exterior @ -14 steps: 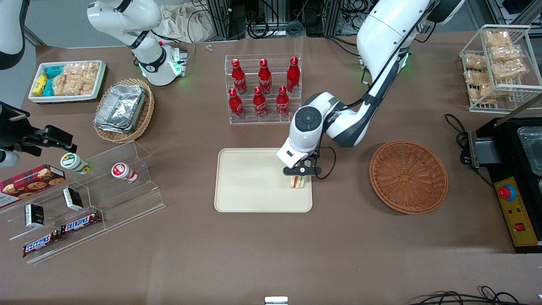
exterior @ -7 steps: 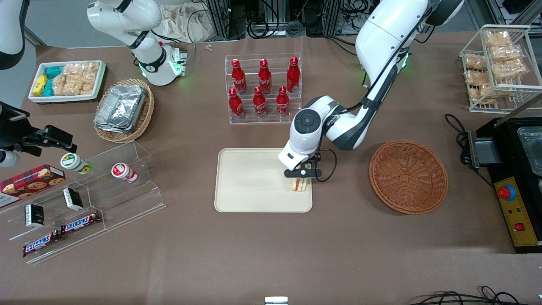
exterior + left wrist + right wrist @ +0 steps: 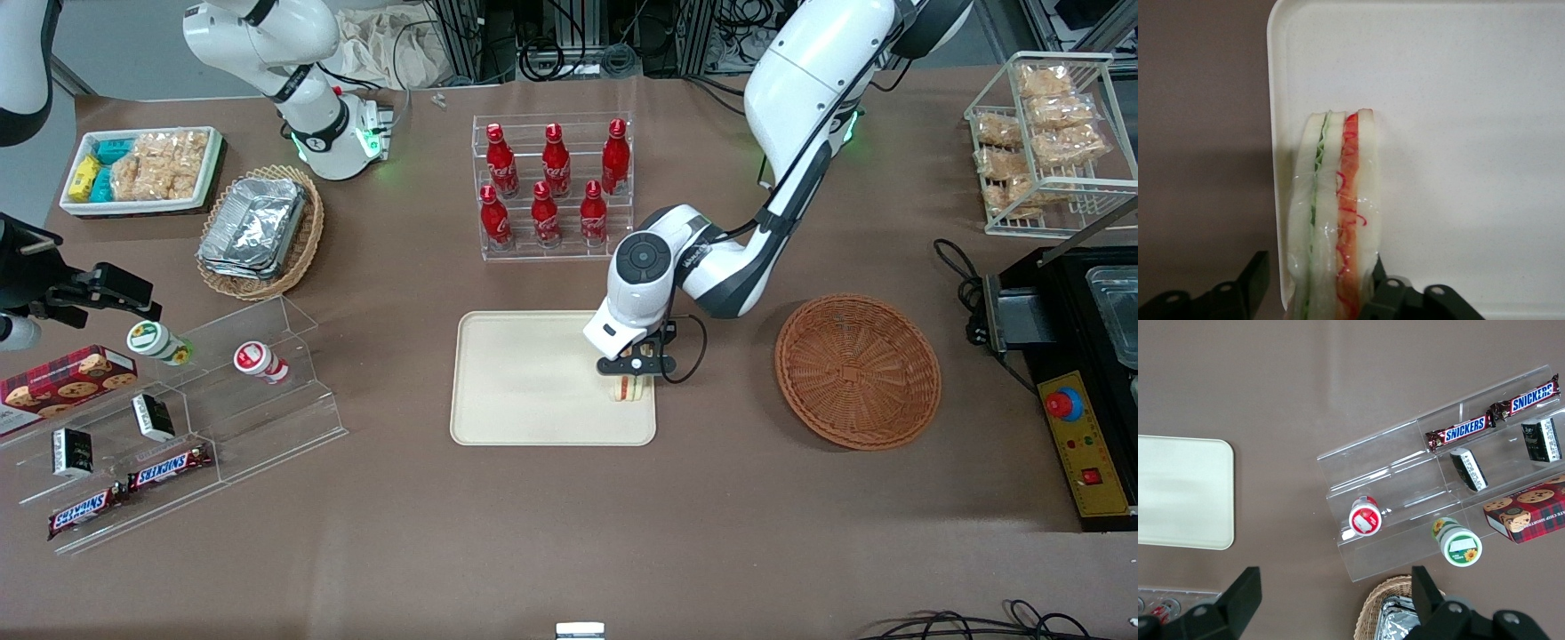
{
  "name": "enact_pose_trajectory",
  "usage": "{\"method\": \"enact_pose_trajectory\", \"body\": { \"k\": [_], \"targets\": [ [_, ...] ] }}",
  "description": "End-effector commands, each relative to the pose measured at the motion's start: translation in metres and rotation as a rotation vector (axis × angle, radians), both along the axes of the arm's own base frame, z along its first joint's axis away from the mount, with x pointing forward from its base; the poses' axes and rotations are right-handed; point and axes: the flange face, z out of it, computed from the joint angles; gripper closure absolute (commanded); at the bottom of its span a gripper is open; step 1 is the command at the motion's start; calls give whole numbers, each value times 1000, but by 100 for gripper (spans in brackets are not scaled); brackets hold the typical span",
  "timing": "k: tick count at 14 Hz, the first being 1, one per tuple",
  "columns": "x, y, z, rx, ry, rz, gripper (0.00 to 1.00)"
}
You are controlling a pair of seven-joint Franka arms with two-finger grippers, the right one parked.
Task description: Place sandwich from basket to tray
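Front view: tray (image 3: 524, 382) carried the sandwich (image 3: 629, 388) on edge near its rim toward the working arm's end, gripper (image 3: 633, 366) above it. Basket (image 3: 857, 371) beside the tray held nothing. Bottle rack (image 3: 551, 187) stood farther off on the brown table (image 3: 569, 533). Left wrist view alone showed the fingers (image 3: 1388, 293) open around the wrapped sandwich (image 3: 1335, 220).

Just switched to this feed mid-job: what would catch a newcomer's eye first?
The gripper has released the sandwich upright on the tray, at the edge nearest the basket. The basket lies toward the working arm's end. Red bottles stand in a rack farther from the camera.
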Motion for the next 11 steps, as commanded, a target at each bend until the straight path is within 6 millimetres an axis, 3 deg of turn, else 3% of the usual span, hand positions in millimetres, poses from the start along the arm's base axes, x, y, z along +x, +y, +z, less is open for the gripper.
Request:
{"method": "enact_pose_trajectory", "body": {
  "k": [1, 3, 7, 9, 11],
  "targets": [
    [8, -4, 12, 2, -32, 9, 0],
    [15, 4, 45, 8, -52, 25, 0],
    [31, 41, 143, 6, -102, 115, 0],
    [31, 70, 186, 87, -55, 145, 0],
    [47, 108, 227, 46, -65, 225, 0]
  ]
}}
